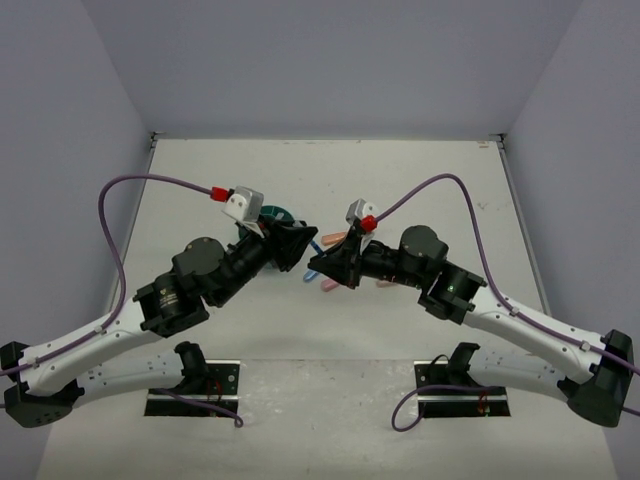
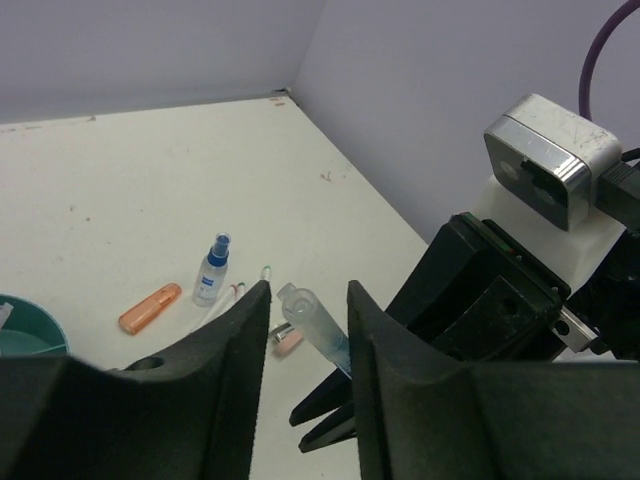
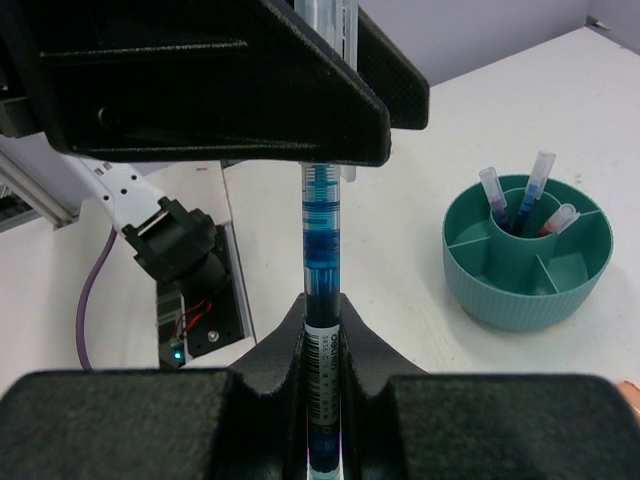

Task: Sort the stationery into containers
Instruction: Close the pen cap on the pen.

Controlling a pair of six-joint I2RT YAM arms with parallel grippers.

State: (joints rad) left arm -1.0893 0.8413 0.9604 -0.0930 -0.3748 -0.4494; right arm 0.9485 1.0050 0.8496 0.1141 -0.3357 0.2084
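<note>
Blue-inked clear plastic pen point(image 3: 322, 250) was held up off the white table point(image 1: 400, 180) at the middle of the scene, between the two arms; its long axis ran from the right gripper point(image 3: 322, 345) leftward and slightly far, into the left gripper point(image 2: 308, 300). The right gripper's black fingers point(image 3: 285, 345) were drawn narrow and pressed on the pen's barcoded lower barrel from both sides, so this arm carried it. The pen's capped end lay in the gap between the left gripper's fingers point(image 2: 245, 340); the gap looked wider than the barrel, with the pen nearer one finger, and I judged those jaws as parted and not yet clamping; whether that finger touched the barrel could not be told.

The round teal plastic desk organizer point(image 3: 525, 290) sat on the table to the far left, just beyond the left wrist; its central cup already held three pens. The left arm was therefore the nearer one to it, and the coming move probably turned on the left fingers shutting squarely across the barrel before the right ones let go. An orange stubby marker point(image 2: 150, 308) and a small blue-capped clear bottle point(image 2: 211, 272) lay loose on the table, apart from the organizer.
</note>
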